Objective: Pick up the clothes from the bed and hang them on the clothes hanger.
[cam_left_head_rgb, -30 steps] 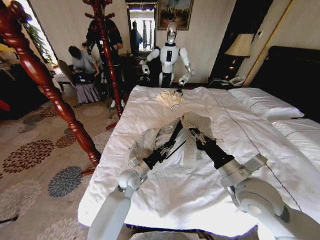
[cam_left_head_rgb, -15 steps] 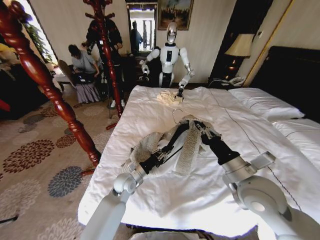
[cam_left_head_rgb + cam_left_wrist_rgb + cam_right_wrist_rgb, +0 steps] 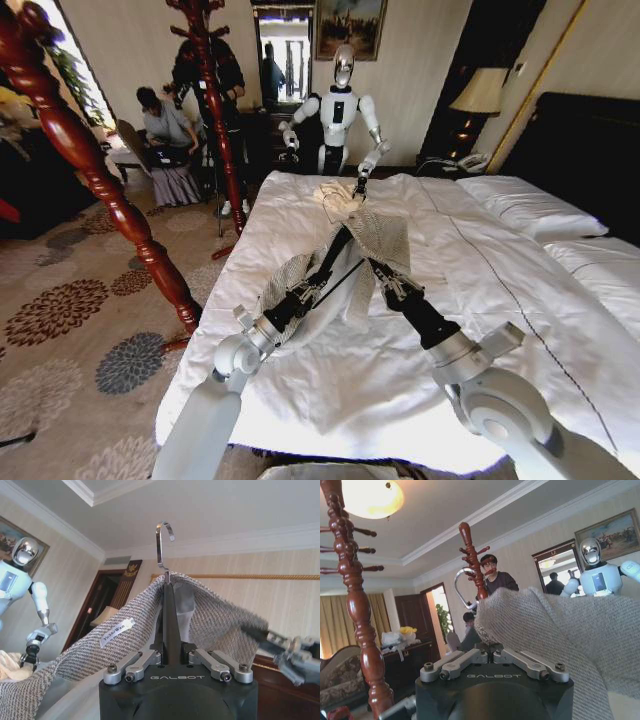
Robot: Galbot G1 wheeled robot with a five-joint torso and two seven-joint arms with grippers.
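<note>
The grey tweed clothes [image 3: 382,233] hang partly lifted above the white bed [image 3: 480,290], one sleeve [image 3: 285,288] still trailing on the duvet. My left gripper [image 3: 322,274] is shut on the neck of the black clothes hanger [image 3: 170,625], whose metal hook [image 3: 162,545] stands up above the jacket's neckline. The jacket [image 3: 215,620] is draped over the hanger's shoulders. Just right of it, my right gripper [image 3: 386,273] is shut on a fold of the jacket [image 3: 555,630]. The hook [image 3: 462,588] also shows past that fold.
A red wooden coat stand [image 3: 95,175] rises left of the bed and a second post [image 3: 215,110] stands farther back. Another robot [image 3: 340,110] stands at the bed's far edge over a cream garment [image 3: 338,196]. Pillows [image 3: 525,205] and a dark headboard [image 3: 590,150] lie right.
My left gripper has risen and moved away from me, lifting the jacket's upper part higher. The jacket was already partly raised a second ago.
</note>
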